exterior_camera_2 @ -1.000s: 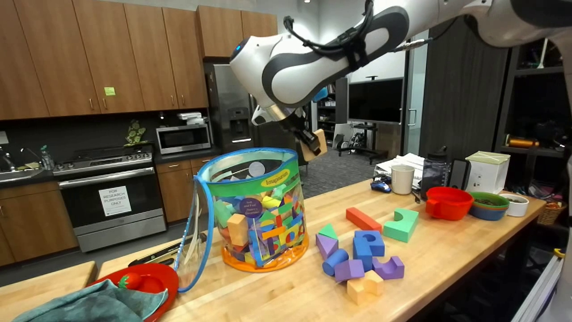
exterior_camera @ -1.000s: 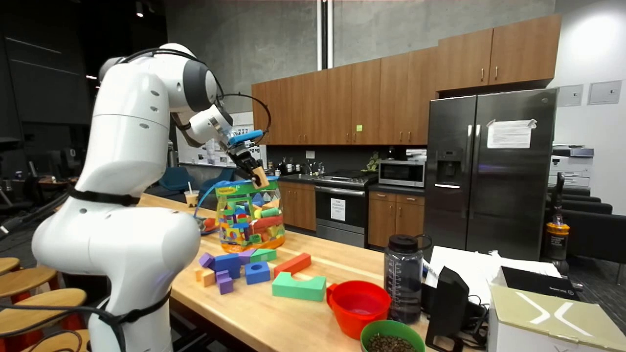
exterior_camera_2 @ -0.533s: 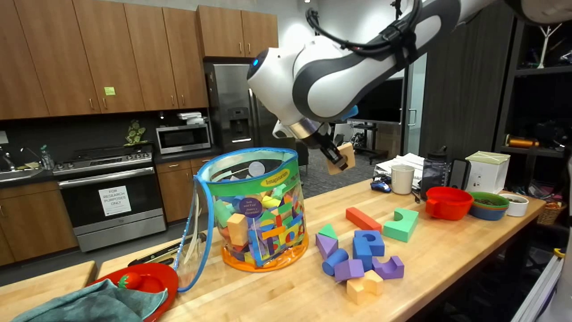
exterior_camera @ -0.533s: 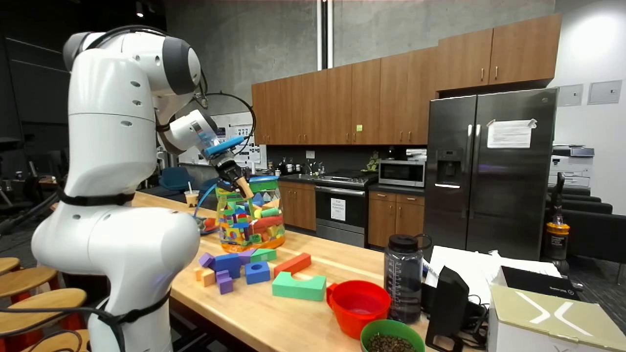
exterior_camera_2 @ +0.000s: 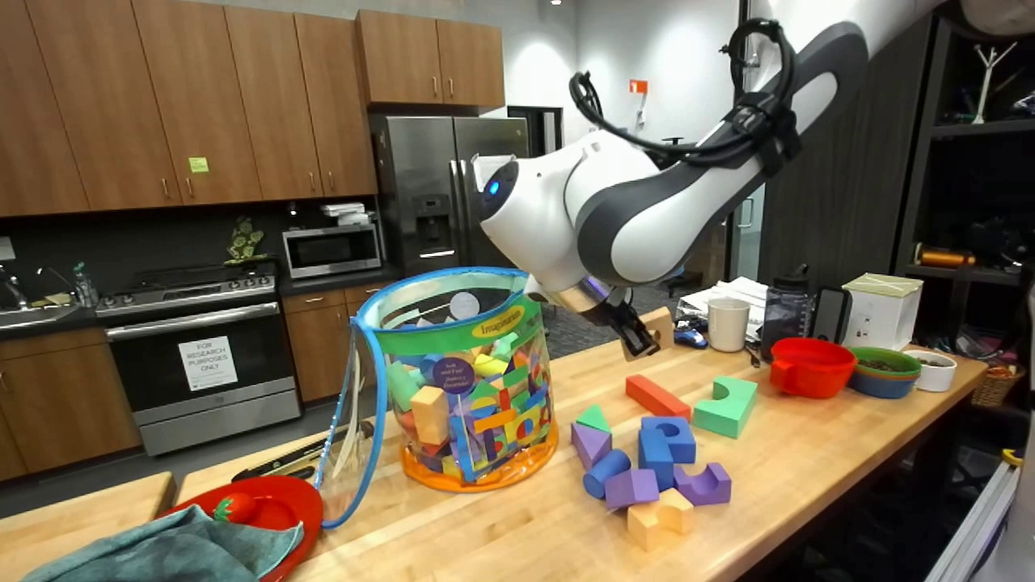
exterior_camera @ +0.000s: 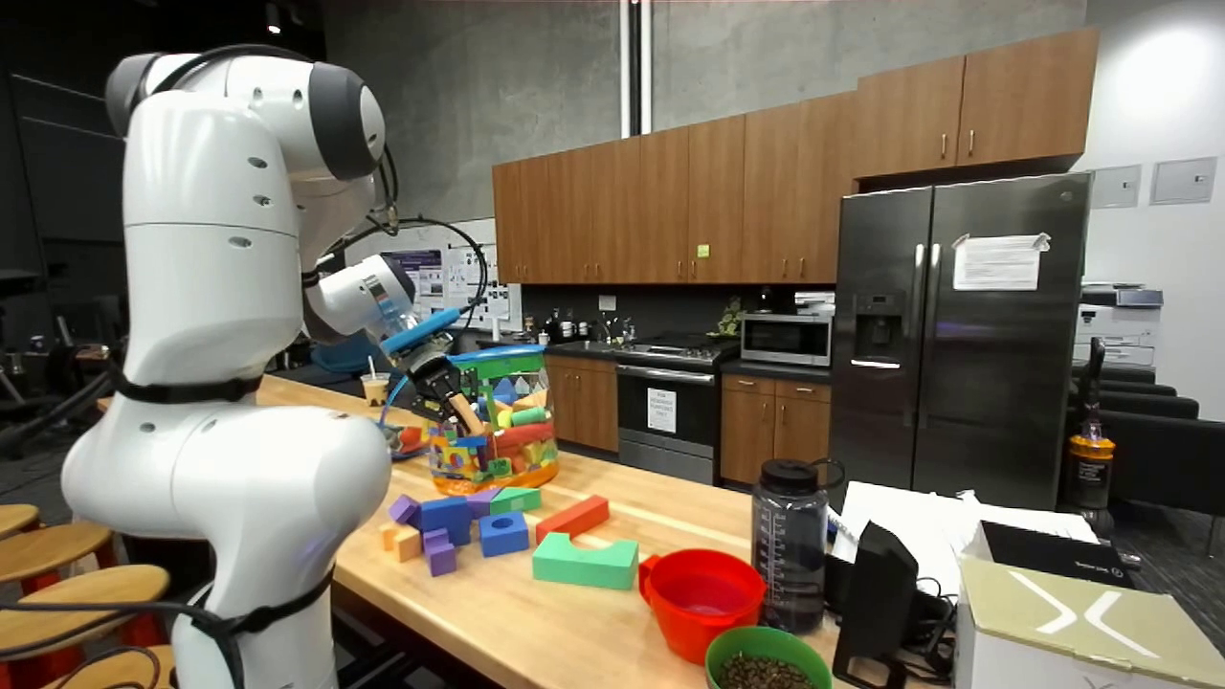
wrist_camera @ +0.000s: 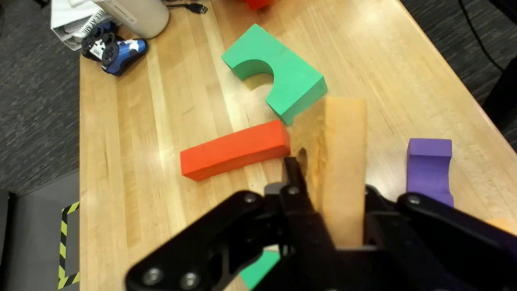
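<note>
My gripper [wrist_camera: 328, 178] is shut on a tan block [wrist_camera: 345, 161] and holds it tilted above the table. The held block also shows in both exterior views [exterior_camera: 467, 416] [exterior_camera_2: 659, 323]. The gripper is beside the clear zip bag [exterior_camera_2: 477, 323] full of coloured blocks, outside its blue rim. Below and around on the table lie a red bar block [wrist_camera: 236, 149], a green arch block [wrist_camera: 291, 72] and a purple arch block [wrist_camera: 430, 169]. A blue block with a hole [exterior_camera_2: 675, 436], a blue cylinder [exterior_camera_2: 606, 473] and a pale orange arch block [exterior_camera_2: 661, 519] lie nearby.
A red cup [exterior_camera_2: 813, 368], stacked bowls [exterior_camera_2: 884, 372], a dark bottle [exterior_camera: 790, 545], a mug [exterior_camera_2: 728, 323] and a game controller [wrist_camera: 117, 50] stand along the table. A red plate [exterior_camera_2: 303, 505] with a cloth [exterior_camera_2: 174, 550] lies beside the bag.
My gripper has moved down and away from the bag's top, toward the loose blocks, with the tan block still in it. The bag and the loose blocks have not moved.
</note>
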You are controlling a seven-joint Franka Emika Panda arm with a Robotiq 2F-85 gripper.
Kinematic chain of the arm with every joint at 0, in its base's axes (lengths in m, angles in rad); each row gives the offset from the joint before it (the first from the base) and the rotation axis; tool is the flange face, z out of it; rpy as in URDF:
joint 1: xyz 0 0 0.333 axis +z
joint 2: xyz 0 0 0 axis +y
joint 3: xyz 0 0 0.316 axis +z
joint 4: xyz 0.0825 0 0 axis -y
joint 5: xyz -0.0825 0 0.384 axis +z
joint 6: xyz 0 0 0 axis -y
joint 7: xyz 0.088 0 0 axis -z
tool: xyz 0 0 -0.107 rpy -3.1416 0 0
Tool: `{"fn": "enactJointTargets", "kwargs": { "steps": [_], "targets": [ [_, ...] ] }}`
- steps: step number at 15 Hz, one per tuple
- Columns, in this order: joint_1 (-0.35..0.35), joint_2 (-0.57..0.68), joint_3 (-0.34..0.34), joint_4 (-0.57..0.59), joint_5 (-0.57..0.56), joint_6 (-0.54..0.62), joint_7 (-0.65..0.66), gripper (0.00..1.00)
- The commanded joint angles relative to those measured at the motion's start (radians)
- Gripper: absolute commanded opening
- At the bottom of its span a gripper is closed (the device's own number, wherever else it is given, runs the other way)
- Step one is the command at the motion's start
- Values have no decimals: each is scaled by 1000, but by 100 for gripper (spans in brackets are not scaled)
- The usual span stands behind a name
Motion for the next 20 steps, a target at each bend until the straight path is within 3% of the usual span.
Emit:
{"fn": "enactJointTargets", "kwargs": {
  "steps": [1,4,8,15,18,20],
  "targets": [
    [-26,-24,11,-78,45,167,55,5],
    [-41,-27,4,-128,72,331,24,5],
    [-63,-30,-5,-174,72,451,-4,5],
    [-74,-25,-5,-203,25,466,13,5],
    [-33,-9,32,-249,-3,468,100,5],
    [-44,-20,18,-250,-104,441,92,5]
  ]
}}
